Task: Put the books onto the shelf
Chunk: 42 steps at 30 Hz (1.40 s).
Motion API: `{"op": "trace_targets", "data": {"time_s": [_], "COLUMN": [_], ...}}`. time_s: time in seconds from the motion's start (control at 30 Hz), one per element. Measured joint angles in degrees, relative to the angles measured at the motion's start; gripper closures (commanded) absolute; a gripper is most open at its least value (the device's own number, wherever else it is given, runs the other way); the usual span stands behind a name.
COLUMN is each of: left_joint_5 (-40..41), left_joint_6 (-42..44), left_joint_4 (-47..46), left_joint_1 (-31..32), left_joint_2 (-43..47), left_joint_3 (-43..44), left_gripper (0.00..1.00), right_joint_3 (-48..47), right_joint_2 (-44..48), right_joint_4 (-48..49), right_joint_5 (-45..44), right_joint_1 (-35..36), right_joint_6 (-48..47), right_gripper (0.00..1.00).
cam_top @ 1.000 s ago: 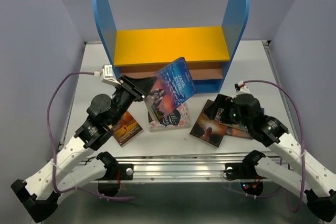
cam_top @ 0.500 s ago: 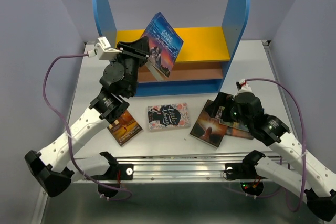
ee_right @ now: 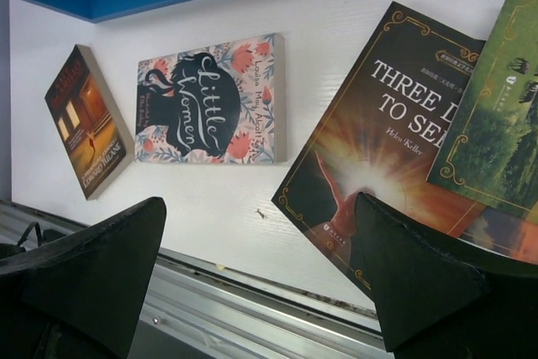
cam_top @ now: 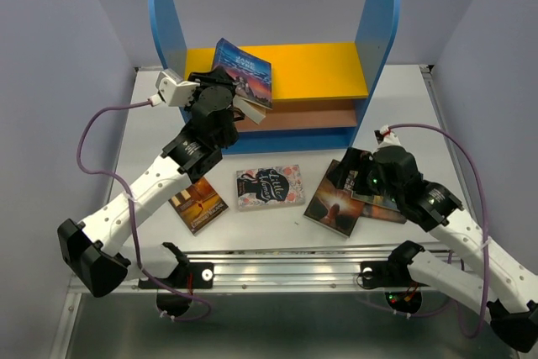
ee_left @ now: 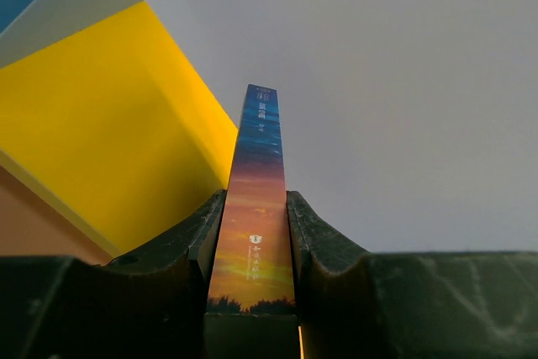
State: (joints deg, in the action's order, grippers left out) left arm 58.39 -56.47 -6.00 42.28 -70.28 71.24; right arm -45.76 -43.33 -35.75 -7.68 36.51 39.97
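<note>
Six books show in all: one aloft and five flat on the counter (cam_top: 151, 124). The left tool (ee_left: 255, 201) is clenched on the blue-purple paperback (cam_top: 243, 71), a finger pressed flat against each cover, so the book stands on edge with its spine toward the wrist camera. It hangs tilted above the left part of the orange-yellow top board (cam_top: 319, 69) of the shelf (cam_top: 380, 23), and I cannot tell whether it touches. Gripping it at one end leaves the far end free to be set down first, I judge.

The right tool (ee_right: 259, 206) is released, fingers spread wide, hovering low over the counter beside the dark "Three Days to See" book (cam_top: 334, 201), probably lined up for the next pick. A green book (ee_right: 496, 140) overlaps that one's corner. An orange strip beneath it is a sixth book. The "Little Women" book (cam_top: 269, 186) lies mid-counter, with an orange-brown paperback (cam_top: 199, 201) to its left, apart.

One shelf: two blue side panels, three boards, and no book resting on the top board.
</note>
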Motion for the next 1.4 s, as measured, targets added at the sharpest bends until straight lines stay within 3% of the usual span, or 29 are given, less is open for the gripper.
{"op": "trace_targets", "data": {"time_s": [0.03,0.07,0.17,0.23,0.37,0.4,0.43,0.5,0.97,1.03,1.2,1.4], "left_joint_5": [0.1,0.2,-0.1,-1.5,-4.0,-4.5,-5.3,-7.0,-21.0,-22.8,-25.7,-28.3], "left_joint_6": [-0.9,-1.9,-3.9,-4.9,-6.8,-7.2,-7.7,-8.8,-7.0,-5.8,-2.8,-0.5], "left_joint_4": [0.6,1.4,3.1,3.8,4.4,4.9,5.6,7.0,11.4,10.9,10.2,7.4], "left_joint_1": [0.0,0.0,0.0,0.0,0.0,0.0,0.0,0.1,1.7,2.6,5.4,7.6], "left_joint_2": [0.0,0.0,0.1,0.7,2.2,2.6,2.9,3.3,4.0,3.0,-2.5,-8.0], "left_joint_3": [0.0,0.0,-0.2,-1.1,-3.4,-3.8,-4.2,-4.8,-8.0,-8.0,-5.8,-0.9], "left_gripper": [0.93,0.75,0.54,0.45,0.39,0.31,0.12,0.03,0.01,0.07,0.36,0.39], "right_joint_3": [-0.3,-0.8,-2.1,-2.9,-4.5,-5.2,-5.9,-7.4,-11.2,-11.6,-13.5,-17.7], "right_joint_2": [-0.4,-1.3,-3.7,-5.4,-9.3,-10.3,-11.2,-12.6,-16.1,-16.3,-18.0,-20.2], "right_joint_4": [-0.2,-0.2,0.0,0.3,1.9,2.4,3.1,4.4,9.6,9.4,9.2,7.9], "right_joint_5": [0.4,0.9,2.8,4.7,8.5,9.6,10.6,12.2,17.7,16.8,14.2,7.5], "right_joint_1": [0.0,0.0,0.0,0.0,0.0,0.0,0.0,0.0,0.0,0.0,0.0,0.0], "right_joint_6": [-0.2,-0.6,-1.7,-2.3,-3.0,-3.1,-3.2,-3.4,-4.9,-5.3,-6.4,-7.5], "right_gripper": [0.0,0.0,0.0,0.0,0.0,0.0,0.0,0.0,0.02,0.05,0.26,0.49]}}
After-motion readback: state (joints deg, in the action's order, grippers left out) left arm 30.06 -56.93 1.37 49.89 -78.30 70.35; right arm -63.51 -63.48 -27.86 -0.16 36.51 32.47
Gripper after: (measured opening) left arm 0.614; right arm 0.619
